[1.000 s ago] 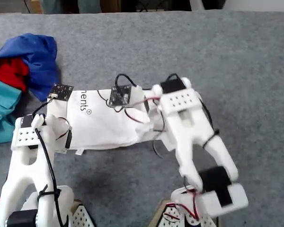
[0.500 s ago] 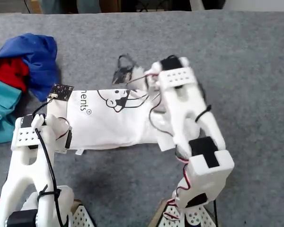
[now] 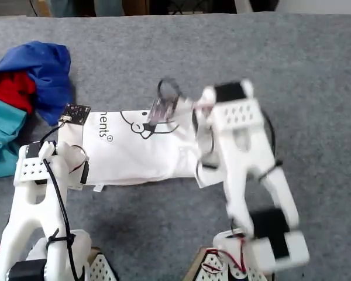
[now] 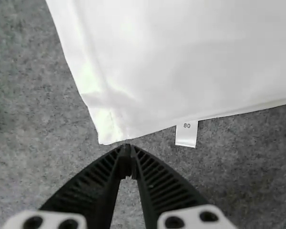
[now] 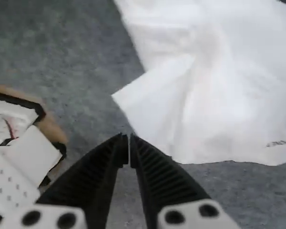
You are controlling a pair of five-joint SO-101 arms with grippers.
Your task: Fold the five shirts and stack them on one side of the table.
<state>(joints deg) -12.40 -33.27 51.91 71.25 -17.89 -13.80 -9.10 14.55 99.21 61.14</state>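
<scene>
The table (image 3: 316,70) is covered in grey fabric. On it the white shirt (image 3: 128,152) lies flat as a long band, between the middle and the near edge, apparently part-folded. Its right end is rumpled. Against the left edge sits a loose heap: a blue shirt (image 3: 41,70), a red shirt (image 3: 11,88) and a teal shirt (image 3: 0,134), none of them folded.

The left gripper (image 4: 127,149) sits low at the white shirt's near left corner. Its jaws are pressed together, the tips just at the hem with no cloth visibly between them. The right gripper (image 5: 128,139) hangs above the rumpled right end, jaws likewise closed on nothing. A small label (image 4: 187,133) pokes out from the near hem.

The shirt should be light and limp. It will likely sag from any single hold and drag on the grey fabric (which looks grippy). I would pinch it at the two corners of one end, through every layer, so the fold travels evenly. A hold in the middle would only bunch it up.
</scene>
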